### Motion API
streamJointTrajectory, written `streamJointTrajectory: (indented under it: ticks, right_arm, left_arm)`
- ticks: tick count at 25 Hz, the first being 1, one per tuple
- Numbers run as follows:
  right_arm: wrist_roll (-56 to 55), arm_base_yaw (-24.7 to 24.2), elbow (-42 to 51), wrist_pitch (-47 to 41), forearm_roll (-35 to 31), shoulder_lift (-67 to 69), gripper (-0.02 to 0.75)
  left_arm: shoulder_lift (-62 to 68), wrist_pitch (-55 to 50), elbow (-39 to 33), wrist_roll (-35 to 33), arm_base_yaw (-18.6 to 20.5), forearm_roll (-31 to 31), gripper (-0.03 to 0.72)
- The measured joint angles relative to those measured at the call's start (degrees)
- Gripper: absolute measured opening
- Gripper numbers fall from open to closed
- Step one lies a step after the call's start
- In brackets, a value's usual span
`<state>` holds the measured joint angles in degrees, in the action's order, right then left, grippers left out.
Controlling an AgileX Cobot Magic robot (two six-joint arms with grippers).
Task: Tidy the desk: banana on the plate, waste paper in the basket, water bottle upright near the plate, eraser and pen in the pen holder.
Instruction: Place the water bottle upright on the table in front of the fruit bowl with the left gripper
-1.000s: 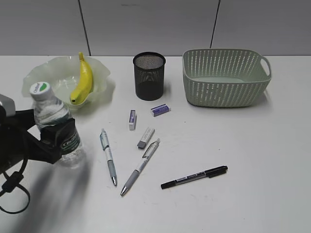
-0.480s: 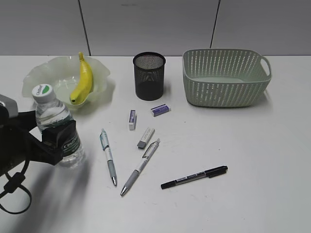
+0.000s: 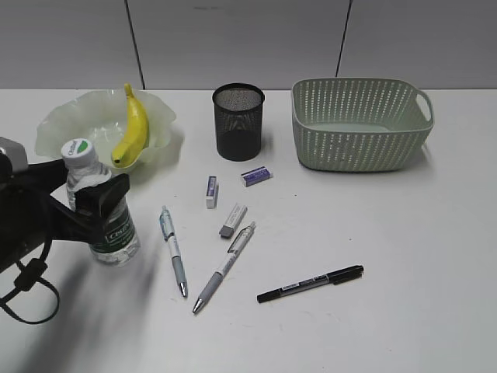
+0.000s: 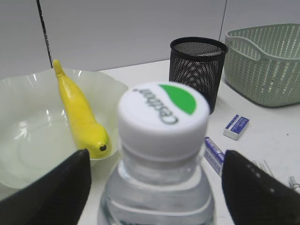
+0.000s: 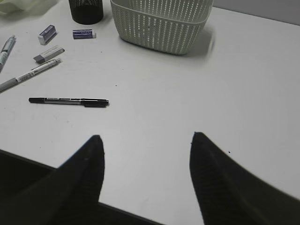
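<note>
The water bottle (image 3: 105, 210) with a white and green cap (image 4: 162, 119) stands upright on the table in front of the plate (image 3: 78, 116). My left gripper (image 3: 85, 194) is open, a finger on each side of the bottle's neck with gaps showing in the left wrist view (image 4: 154, 161). The banana (image 3: 133, 128) lies on the plate. The black mesh pen holder (image 3: 238, 122) stands at the back middle. Three erasers (image 3: 211, 191), (image 3: 256, 176), (image 3: 233, 220), two pens (image 3: 173, 250), (image 3: 224, 266) and a black marker (image 3: 311, 284) lie loose. My right gripper (image 5: 146, 137) is open and empty over bare table. No waste paper shows.
The green basket (image 3: 361, 124) stands at the back right. A wall runs behind the table. The marker (image 5: 68, 101) lies left of my right gripper. The right arm does not show in the exterior view.
The bottle went from tilted in my left gripper to upright on the table, a little to the right. The left jaws have opened off it.
</note>
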<state>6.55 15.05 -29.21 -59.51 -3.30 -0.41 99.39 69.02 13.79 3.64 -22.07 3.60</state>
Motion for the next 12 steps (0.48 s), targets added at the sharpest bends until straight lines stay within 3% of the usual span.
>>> streamJointTrajectory:
  ticks: [10, 12]
  right_arm:
    - [0.00, 0.00, 0.00, 0.00, 0.00, 0.00, 0.463]
    - [0.00, 0.00, 0.00, 0.00, 0.00, 0.00, 0.463]
  left_arm:
    - [-13.71, -0.16, 0.00, 0.31, 0.00, -0.46, 0.652]
    - [-19.32, -5.07, 0.26, 0.31, 0.00, -2.28, 0.641]
